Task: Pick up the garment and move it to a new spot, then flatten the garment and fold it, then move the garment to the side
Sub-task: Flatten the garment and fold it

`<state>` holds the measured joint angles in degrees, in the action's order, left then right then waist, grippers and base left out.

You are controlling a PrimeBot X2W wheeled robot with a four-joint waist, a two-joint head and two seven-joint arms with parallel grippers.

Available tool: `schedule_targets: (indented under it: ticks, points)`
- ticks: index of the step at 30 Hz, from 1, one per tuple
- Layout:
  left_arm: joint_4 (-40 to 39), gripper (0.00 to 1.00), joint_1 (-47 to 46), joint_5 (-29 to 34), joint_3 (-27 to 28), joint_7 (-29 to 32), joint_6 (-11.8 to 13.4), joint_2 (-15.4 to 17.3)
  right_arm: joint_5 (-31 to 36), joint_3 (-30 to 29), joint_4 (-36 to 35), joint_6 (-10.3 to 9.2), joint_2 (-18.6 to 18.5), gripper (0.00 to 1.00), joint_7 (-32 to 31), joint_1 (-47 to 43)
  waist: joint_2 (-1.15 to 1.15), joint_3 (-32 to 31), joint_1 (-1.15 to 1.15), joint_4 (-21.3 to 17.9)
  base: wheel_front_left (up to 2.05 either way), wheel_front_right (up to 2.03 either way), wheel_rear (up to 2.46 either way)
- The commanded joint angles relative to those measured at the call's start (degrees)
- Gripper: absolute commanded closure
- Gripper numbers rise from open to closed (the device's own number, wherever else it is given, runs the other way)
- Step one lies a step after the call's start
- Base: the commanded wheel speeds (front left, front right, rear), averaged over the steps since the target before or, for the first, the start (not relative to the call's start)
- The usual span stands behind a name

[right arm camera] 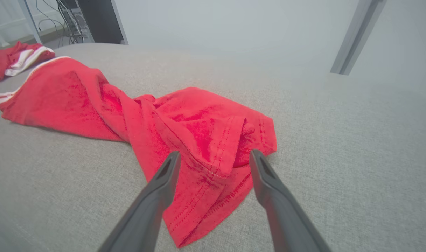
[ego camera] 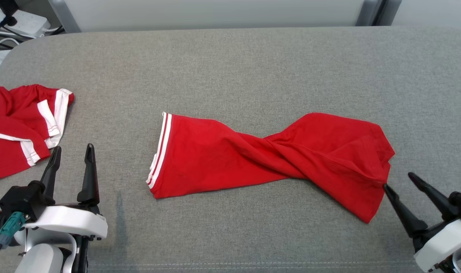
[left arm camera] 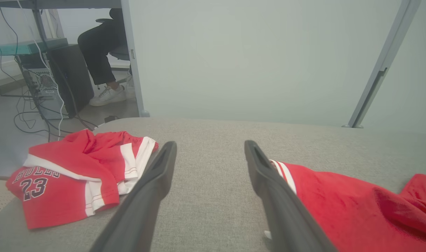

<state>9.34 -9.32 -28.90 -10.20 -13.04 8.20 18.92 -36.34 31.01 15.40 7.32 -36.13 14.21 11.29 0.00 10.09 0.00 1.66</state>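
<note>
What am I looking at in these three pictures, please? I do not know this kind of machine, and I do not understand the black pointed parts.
This is a wheeled robot with two arms. One picture comes from a camera on its head and looks down at a grey padded table. The other two come from cameras on its wrists, each looking along its own two dark fingers.

The left gripper and the right gripper are both open, and they hold nothing.

In the middle lies a red garment with white stripes at one end, twisted in the middle. The right fingers stand on either side of its near corner. At the left lies a second red garment, printed with the number 23.
</note>
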Motion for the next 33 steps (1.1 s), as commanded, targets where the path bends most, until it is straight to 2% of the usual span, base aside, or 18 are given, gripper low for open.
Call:
schedule_targets:
  ticks: [1, 7, 9, 12, 17, 23, 33]
  points:
    - [-1.83, 0.00, -0.57, -0.66, 2.28, 0.03, 0.70, 1.88, -0.39, -4.11, -2.55, 0.17, -0.11, 0.00, 0.78, -2.64, 0.00, -0.93, 0.00, -0.06, 0.00, 0.00, 0.00]
    - [-3.57, 0.00, 0.54, -0.09, 2.00, 0.64, 1.48, 2.59, 3.93, -17.19, -4.50, 0.17, 6.58, 0.00, 0.78, -5.34, 0.00, -3.02, 0.00, -0.18, 0.00, 0.00, 0.00]
    - [-3.93, 0.00, 0.63, 0.05, 2.01, 0.59, 1.61, 2.69, 5.16, -18.53, -4.73, 0.17, 7.76, 0.00, 0.78, -5.25, 0.00, -3.39, 0.00, -0.18, 0.00, 0.00, 0.00]
    - [-4.72, 0.00, 1.22, 0.28, 1.77, 1.18, 2.05, 2.96, 8.15, -21.20, -5.78, 0.17, 11.50, 0.00, 0.78, -4.90, 0.00, -4.49, 0.00, -0.23, 0.00, 0.00, 0.00]
    - [-5.82, 0.00, 2.45, 0.85, 0.86, 2.29, 2.69, 3.20, 11.45, -21.38, -7.51, 0.17, 15.88, 0.00, 0.23, -5.73, 0.00, -6.10, 0.00, -0.17, 0.00, 0.00, 0.00]
    - [-6.98, 0.00, 5.00, 1.92, 0.17, 3.54, 3.92, 4.15, 12.81, -22.96, -9.16, 0.17, 19.19, 0.00, -0.85, -9.17, 0.00, -7.73, 0.00, 0.04, 0.00, 0.00, 0.00]
    - [-7.27, 0.00, 8.12, 0.01, 1.26, 2.81, 3.47, 4.68, 13.97, -24.02, -11.08, 0.17, 21.03, 0.00, -2.61, -12.20, 0.00, -9.21, 0.00, 0.16, 0.00, 0.00, 0.00]
